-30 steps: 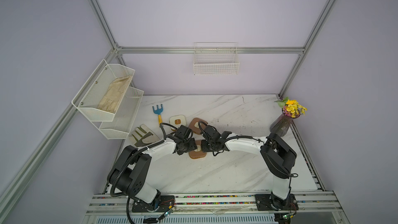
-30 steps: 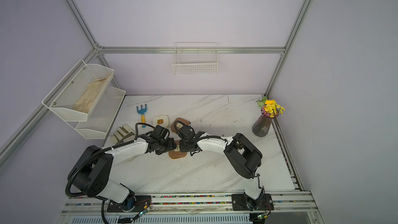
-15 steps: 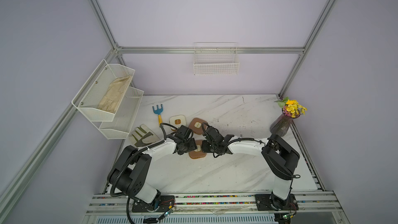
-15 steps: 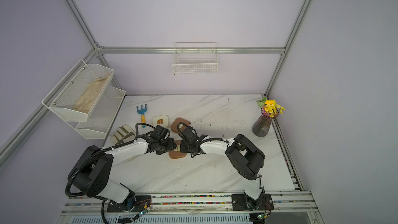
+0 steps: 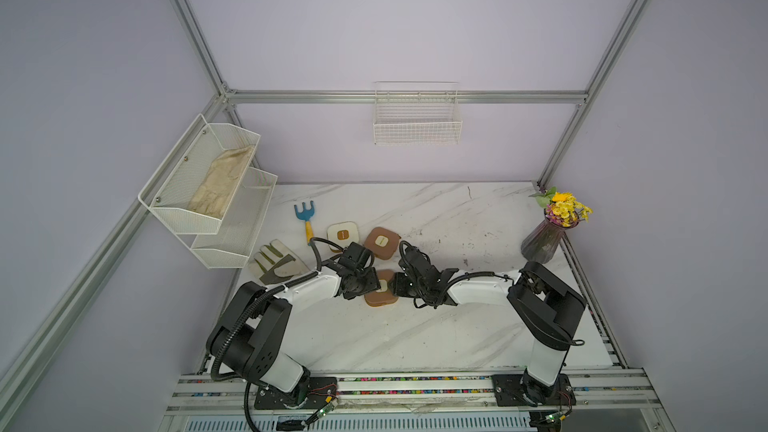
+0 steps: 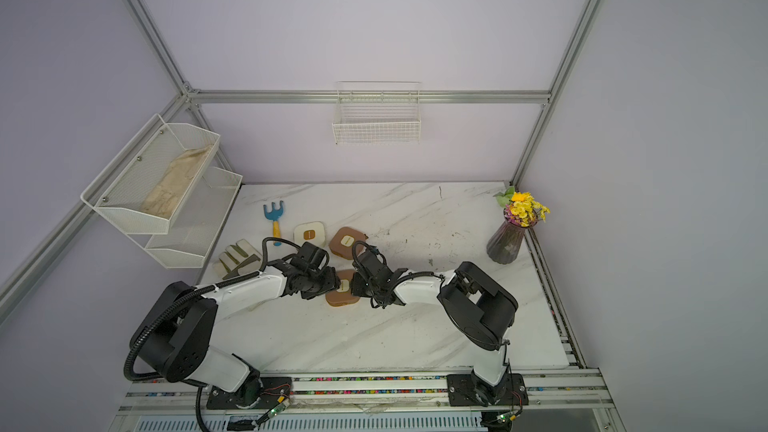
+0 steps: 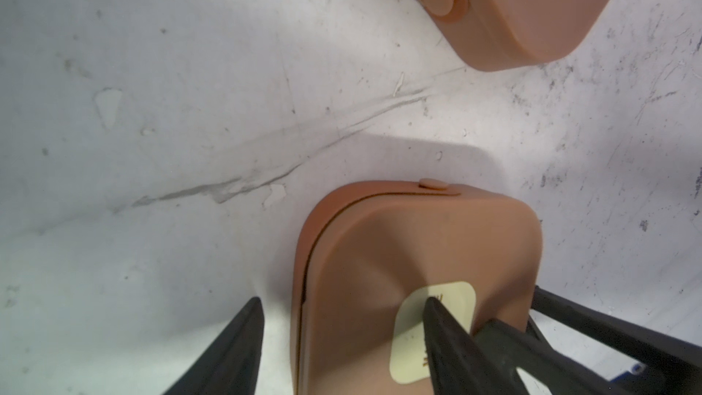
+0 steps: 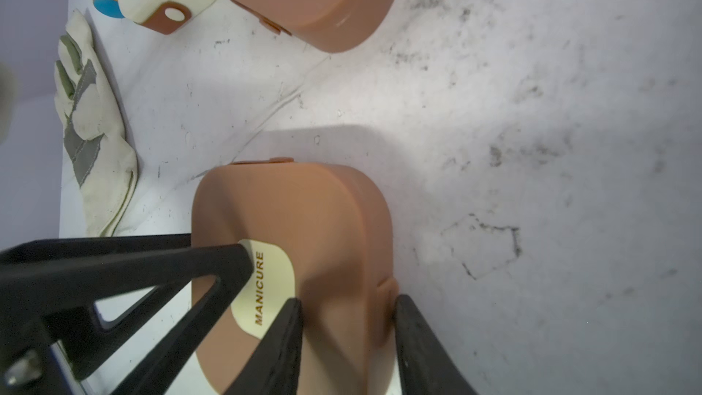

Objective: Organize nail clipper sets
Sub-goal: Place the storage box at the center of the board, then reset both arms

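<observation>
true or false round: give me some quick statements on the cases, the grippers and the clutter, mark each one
1. The near brown case sits between the left gripper and the right gripper. True.
2. The cream case stands open. False: its lid is shut.
3. The rake lies in the wire basket. False: it lies on the table, beside the cream case.
4. A glove lies flat on the table. True.
5. The vase is empty. False: it holds yellow flowers.
</observation>
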You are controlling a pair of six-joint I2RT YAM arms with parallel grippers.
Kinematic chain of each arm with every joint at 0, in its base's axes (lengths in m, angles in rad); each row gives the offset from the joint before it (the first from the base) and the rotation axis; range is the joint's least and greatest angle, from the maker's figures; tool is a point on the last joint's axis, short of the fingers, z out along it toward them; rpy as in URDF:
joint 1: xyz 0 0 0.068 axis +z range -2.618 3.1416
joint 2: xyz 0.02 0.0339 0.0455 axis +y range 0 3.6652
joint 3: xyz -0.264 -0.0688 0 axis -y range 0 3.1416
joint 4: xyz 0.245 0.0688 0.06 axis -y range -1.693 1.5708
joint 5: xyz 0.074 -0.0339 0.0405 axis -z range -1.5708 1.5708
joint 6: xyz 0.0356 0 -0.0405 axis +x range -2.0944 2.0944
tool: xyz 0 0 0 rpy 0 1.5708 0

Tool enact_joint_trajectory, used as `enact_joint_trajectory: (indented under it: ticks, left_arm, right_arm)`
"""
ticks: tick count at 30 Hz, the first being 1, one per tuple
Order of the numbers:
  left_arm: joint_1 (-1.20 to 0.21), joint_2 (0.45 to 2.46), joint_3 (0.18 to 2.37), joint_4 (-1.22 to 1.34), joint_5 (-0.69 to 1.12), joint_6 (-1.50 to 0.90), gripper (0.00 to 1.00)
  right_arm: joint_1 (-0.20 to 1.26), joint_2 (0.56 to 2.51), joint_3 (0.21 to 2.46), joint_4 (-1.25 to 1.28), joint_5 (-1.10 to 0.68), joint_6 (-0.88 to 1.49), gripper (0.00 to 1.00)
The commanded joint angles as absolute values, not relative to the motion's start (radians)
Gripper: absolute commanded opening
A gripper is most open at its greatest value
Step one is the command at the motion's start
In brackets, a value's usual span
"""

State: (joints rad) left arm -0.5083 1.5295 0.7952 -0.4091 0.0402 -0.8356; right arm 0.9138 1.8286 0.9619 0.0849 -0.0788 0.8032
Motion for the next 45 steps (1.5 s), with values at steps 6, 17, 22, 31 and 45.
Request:
enact_joint_trajectory:
  ticks: [6, 17, 22, 31, 45]
  left_arm:
    - [-0.563, 1.574, 0.793, -0.511, 0.001, -0.859, 0.64]
    - [-0.586, 1.558, 0.825, -0.554, -0.066, -0.869, 0.65]
    - [-0.578, 1.545, 0.926, -0.677, -0.154, -0.860, 0.68]
    - [-0.556, 1.431, 1.184, -0.826, -0.401, -0.719, 0.87]
    - [-0.341, 0.887, 0.500, 0.196, -0.800, -0.205, 1.00]
  right_arm:
    - [0.928, 1.912, 0.855, -0.102, -0.142, 0.835, 0.41]
    - [0.905, 1.825, 0.905, -0.176, -0.085, 0.759, 0.48]
    - [0.855, 1.672, 1.001, -0.298, -0.019, 0.616, 0.55]
    - [0.702, 1.326, 1.036, -0.450, 0.284, 0.282, 0.77]
    - [0.427, 1.452, 0.426, 0.623, 0.554, -0.105, 0.97]
